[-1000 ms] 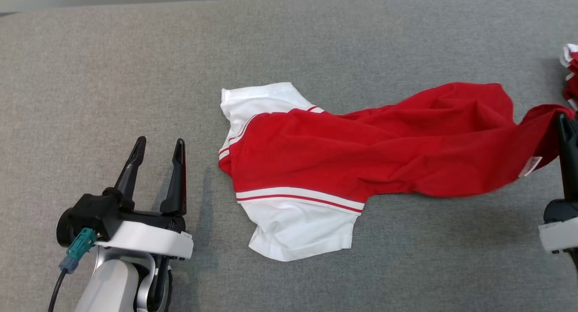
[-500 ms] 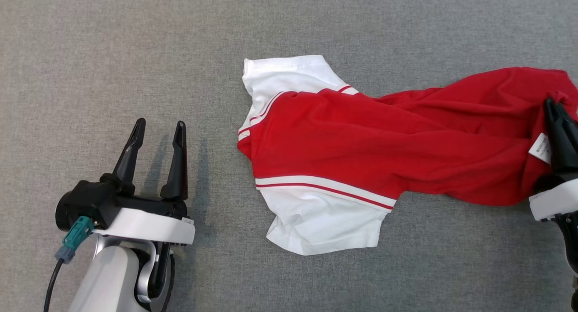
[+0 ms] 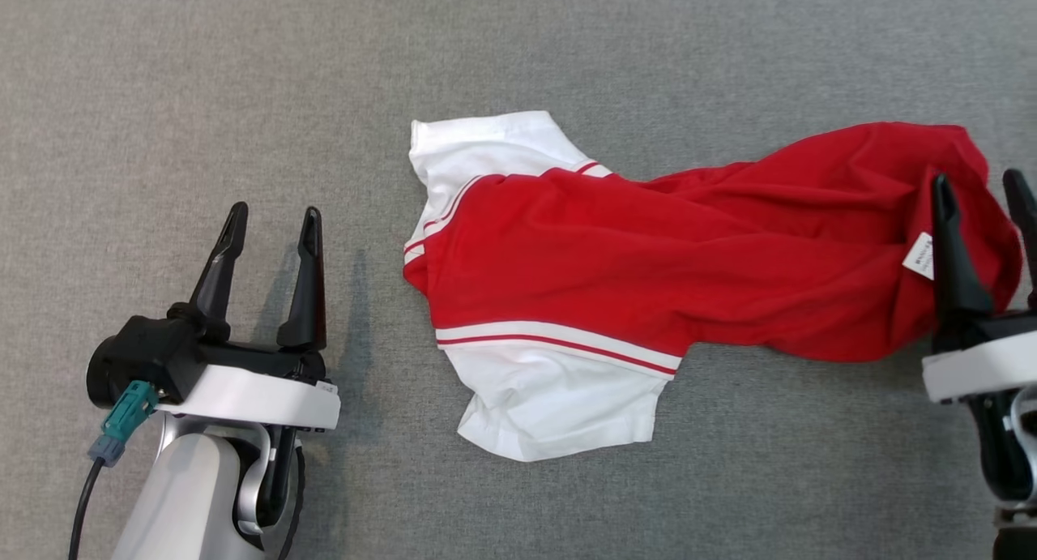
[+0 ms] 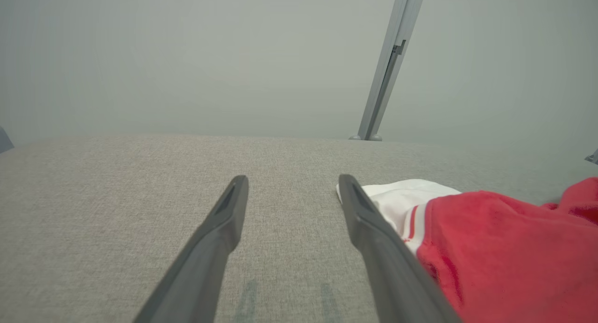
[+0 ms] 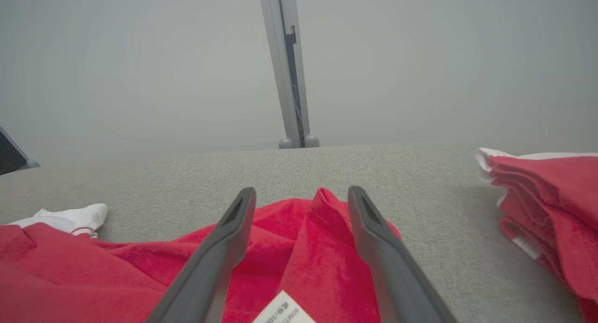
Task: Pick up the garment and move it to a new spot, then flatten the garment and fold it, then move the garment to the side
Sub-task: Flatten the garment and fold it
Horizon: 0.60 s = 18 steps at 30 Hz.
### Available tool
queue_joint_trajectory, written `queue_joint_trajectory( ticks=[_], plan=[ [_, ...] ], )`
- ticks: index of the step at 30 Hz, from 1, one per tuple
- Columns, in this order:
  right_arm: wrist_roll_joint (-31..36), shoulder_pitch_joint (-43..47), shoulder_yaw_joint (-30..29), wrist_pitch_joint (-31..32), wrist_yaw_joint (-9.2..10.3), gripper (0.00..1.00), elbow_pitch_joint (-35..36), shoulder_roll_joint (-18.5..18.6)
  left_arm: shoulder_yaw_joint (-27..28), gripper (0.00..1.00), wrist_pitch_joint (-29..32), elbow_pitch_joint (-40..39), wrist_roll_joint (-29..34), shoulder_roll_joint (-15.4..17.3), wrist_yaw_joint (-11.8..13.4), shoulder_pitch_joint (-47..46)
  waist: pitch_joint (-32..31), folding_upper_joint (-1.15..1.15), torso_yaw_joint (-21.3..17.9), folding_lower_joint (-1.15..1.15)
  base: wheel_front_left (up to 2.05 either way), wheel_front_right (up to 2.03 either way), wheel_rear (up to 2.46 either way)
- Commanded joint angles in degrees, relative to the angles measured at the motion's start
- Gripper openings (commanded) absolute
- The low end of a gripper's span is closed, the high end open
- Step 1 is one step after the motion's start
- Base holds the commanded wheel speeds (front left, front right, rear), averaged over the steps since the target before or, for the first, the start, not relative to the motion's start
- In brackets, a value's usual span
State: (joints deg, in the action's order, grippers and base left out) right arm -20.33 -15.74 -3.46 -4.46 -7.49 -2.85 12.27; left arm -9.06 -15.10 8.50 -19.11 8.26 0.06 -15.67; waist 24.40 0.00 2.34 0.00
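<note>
On grey woven tabletop (image 3: 243, 98), centre to right: one red short-sleeved shirt with white sleeves and striped trim (image 3: 648, 276), crumpled, sleeves leftward, white care label (image 3: 919, 256) exposed at its right end. Left gripper (image 3: 274, 211): fingers spread, near the sleeves, clear of the cloth. Right gripper (image 3: 976, 179): fingers spread over the shirt's right end, a raised fold between them, unpinched. Further right: stack of folded red-and-white garments (image 5: 546, 192).

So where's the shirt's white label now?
Head view: the white label sits at the red shirt's right end, beside the right gripper's inner finger; in the right wrist view it lies between the two fingers.
</note>
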Motion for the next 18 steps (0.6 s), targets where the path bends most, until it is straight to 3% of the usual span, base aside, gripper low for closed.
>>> queue_joint_trajectory(
  ticks=[1,10,18],
  plan=[
    [0.9,1.3,0.0,-1.1,-0.01,1.0,0.6,-0.6,0.4,1.0,-0.1,0.2,0.6,0.1,0.0,0.5,-1.2,0.0,-0.8,0.0,0.0,0.0,0.0],
    [3.5,6.7,1.6,-2.4,-0.01,1.0,3.1,-4.2,1.7,1.0,-0.1,0.5,0.6,0.8,0.5,3.7,-6.1,0.0,-2.7,0.0,0.0,0.0,0.0],
    [4.1,11.1,0.8,-1.2,-0.01,1.0,3.5,-4.6,1.6,1.0,0.0,1.1,0.0,0.9,1.1,7.9,-11.2,0.0,-3.0,0.0,0.0,0.0,0.0]
  ],
)
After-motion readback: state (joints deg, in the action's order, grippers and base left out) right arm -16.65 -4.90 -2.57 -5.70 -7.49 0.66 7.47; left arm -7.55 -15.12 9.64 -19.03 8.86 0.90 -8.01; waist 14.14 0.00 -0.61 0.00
